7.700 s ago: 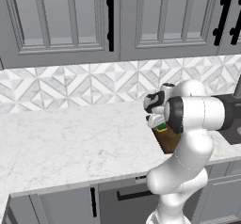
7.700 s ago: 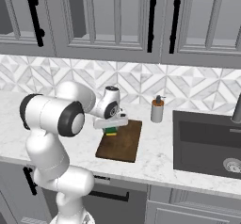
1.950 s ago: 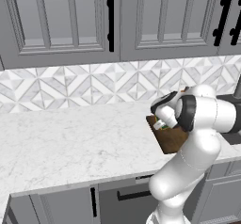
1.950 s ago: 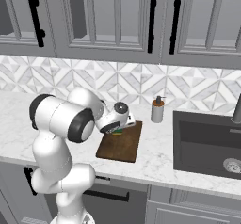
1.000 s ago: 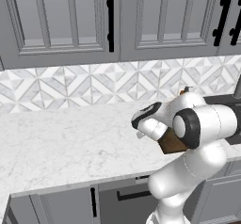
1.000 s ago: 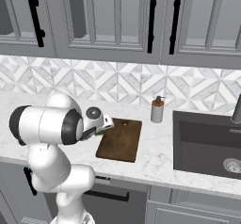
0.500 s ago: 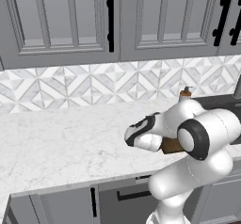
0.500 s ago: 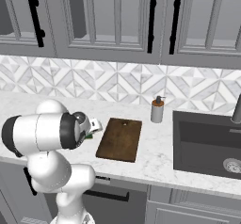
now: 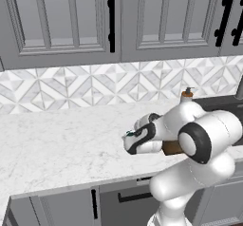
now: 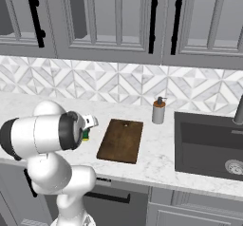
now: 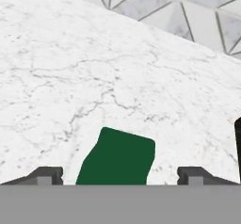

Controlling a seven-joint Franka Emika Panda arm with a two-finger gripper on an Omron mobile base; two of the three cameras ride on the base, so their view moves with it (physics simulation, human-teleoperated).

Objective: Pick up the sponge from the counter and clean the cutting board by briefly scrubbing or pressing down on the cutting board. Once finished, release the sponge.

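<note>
Your gripper point(image 11: 119, 175) has its fingertips spread wide, either side of the sponge point(image 11: 117, 158), whose green top sits between them at 6 o'clock in the hand view; whether it is gripped, you cannot tell. It hangs over bare counter point(image 9: 57, 144), left of the cutting board point(image 10: 121, 140), so release likely comes next. The soap bottle point(image 10: 158, 110) stands at the board's 2 o'clock.

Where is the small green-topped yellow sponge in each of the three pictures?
Left base view: the sponge is a green sliver at centre.
Right base view: left of centre, beside the dark brown wooden cutting board.
Hand view: bottom centre.
Shared landmark: the white marble counter.
</note>
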